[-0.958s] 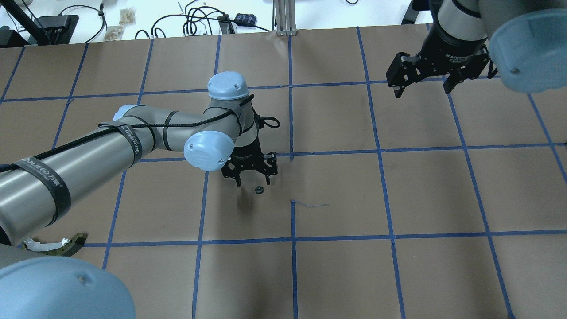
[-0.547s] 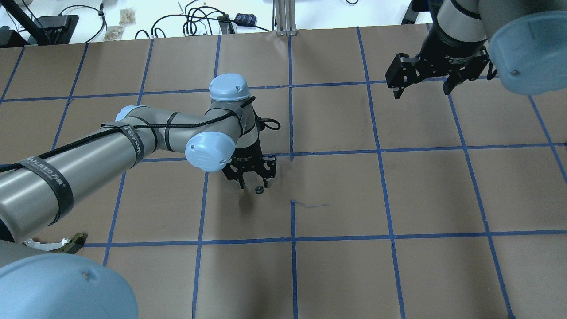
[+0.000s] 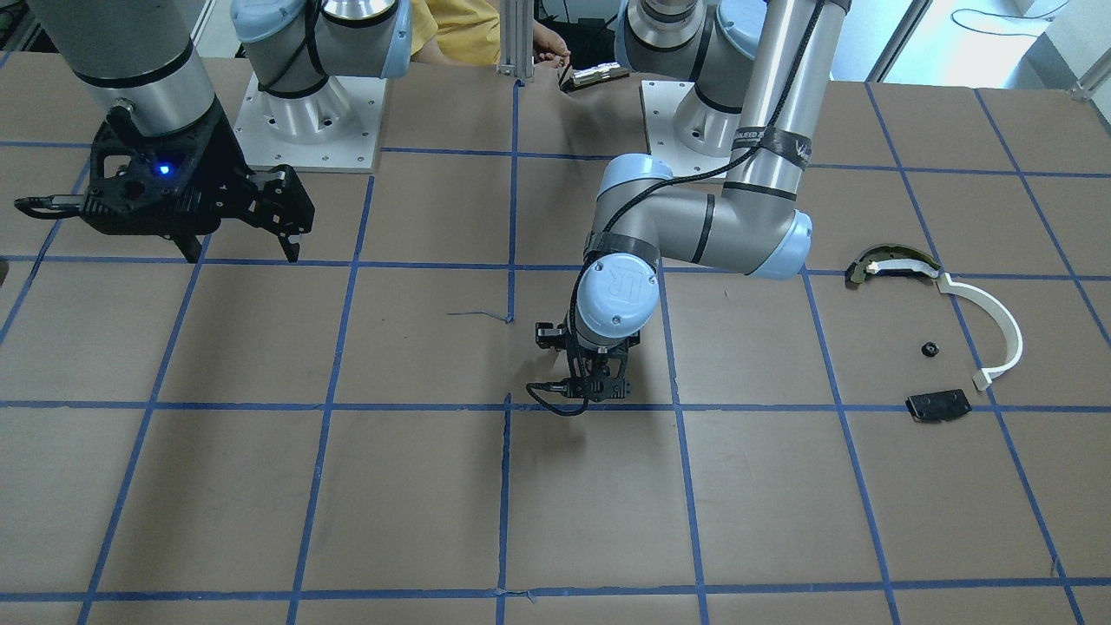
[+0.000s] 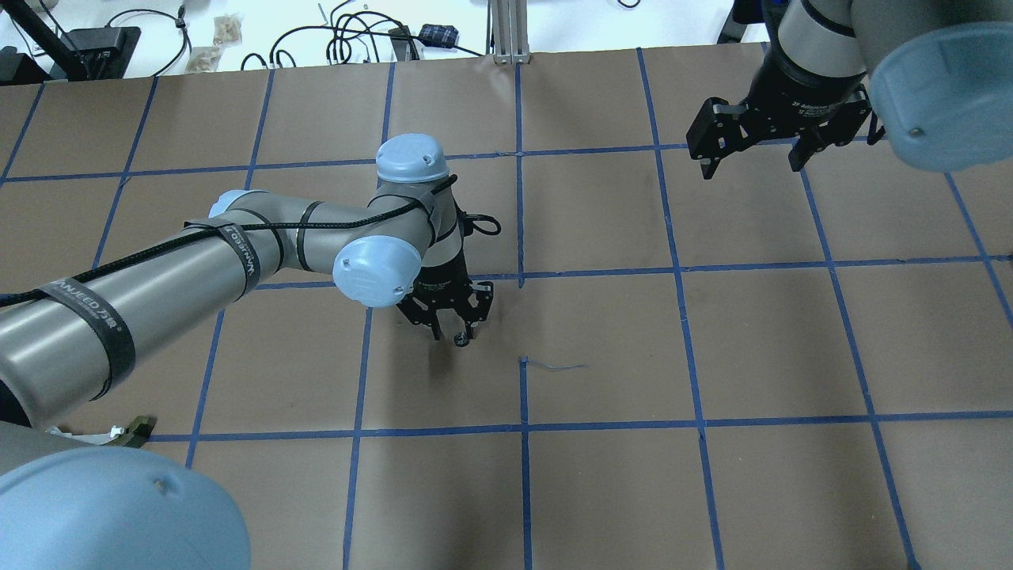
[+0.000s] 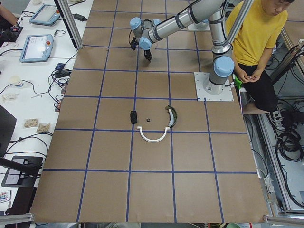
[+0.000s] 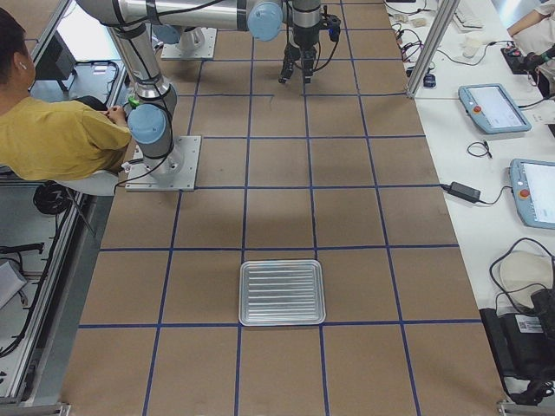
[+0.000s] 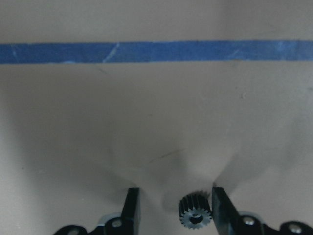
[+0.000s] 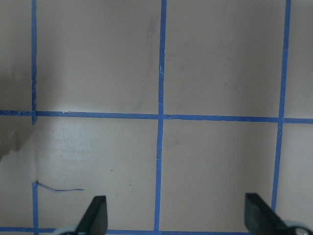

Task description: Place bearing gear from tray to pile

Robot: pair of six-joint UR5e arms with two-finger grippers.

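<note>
The bearing gear (image 7: 194,215), small, dark and toothed, lies on the brown paper near the table's middle (image 4: 461,340). My left gripper (image 4: 451,336) is down at the table, open, its fingers on either side of the gear. In the left wrist view the gear sits close to one finger, with a gap to the other. The pile lies at the table's left end: a white arc strip (image 3: 998,334), a dark olive curved piece (image 3: 890,263), a black plate (image 3: 937,405) and a small black part (image 3: 930,350). My right gripper (image 4: 752,146) is open, empty and raised.
An empty ribbed metal tray (image 6: 282,292) sits at the table's right end. A person in a yellow shirt (image 5: 256,33) sits behind the robot bases. Blue tape lines cross the brown paper, and a loose tape thread (image 4: 554,366) lies near the gear.
My left gripper has come down over the gear and its fingers have narrowed around it. My right gripper has stayed where it was.
</note>
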